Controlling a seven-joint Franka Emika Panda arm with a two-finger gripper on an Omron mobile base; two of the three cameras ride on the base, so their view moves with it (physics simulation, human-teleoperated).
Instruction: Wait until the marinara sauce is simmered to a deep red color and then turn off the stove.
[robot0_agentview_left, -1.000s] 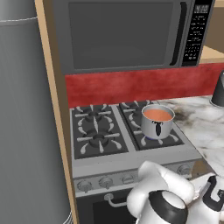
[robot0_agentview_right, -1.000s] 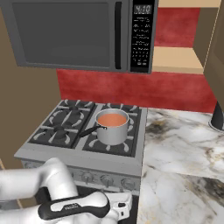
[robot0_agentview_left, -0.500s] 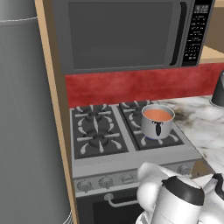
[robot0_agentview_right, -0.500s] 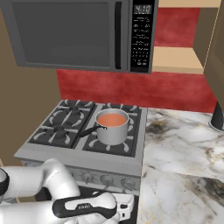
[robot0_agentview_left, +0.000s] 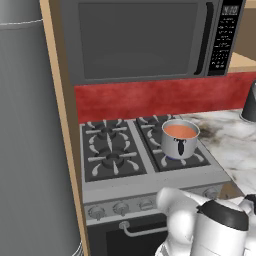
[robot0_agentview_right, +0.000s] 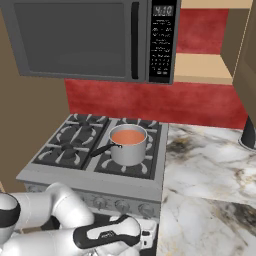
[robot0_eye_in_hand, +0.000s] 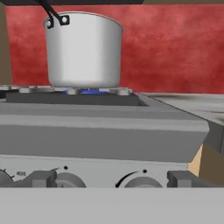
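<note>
The marinara sauce (robot0_agentview_left: 180, 131) (robot0_agentview_right: 127, 136) is a pale orange-red round surface inside a small steel saucepan (robot0_eye_in_hand: 85, 48) on the front right burner of the stove (robot0_agentview_left: 120, 172) (robot0_agentview_right: 75, 172). In the hand view a blue flame (robot0_eye_in_hand: 89, 92) burns under the pan, whose wall hides the sauce. My gripper (robot0_eye_in_hand: 111, 178) is open, low in front of the stove's knob panel, with two round knobs (robot0_eye_in_hand: 140, 181) between and beside its fingertips (robot0_eye_in_hand: 43, 178). It touches nothing. In the right base view the gripper (robot0_agentview_right: 148, 239) hangs just below the knob row (robot0_agentview_right: 122, 206).
A dark microwave (robot0_agentview_left: 140, 40) hangs above the stove, with a red backsplash (robot0_agentview_right: 150, 100) behind it. A marble counter (robot0_agentview_right: 210, 165) runs to the right and bears a dark object (robot0_agentview_right: 248, 132) at its far end. A tall grey fridge (robot0_agentview_left: 30, 150) stands on the left.
My arm has shifted a little to the right in front of the stove. The sauce keeps the same orange-red colour, and the pan has not moved.
</note>
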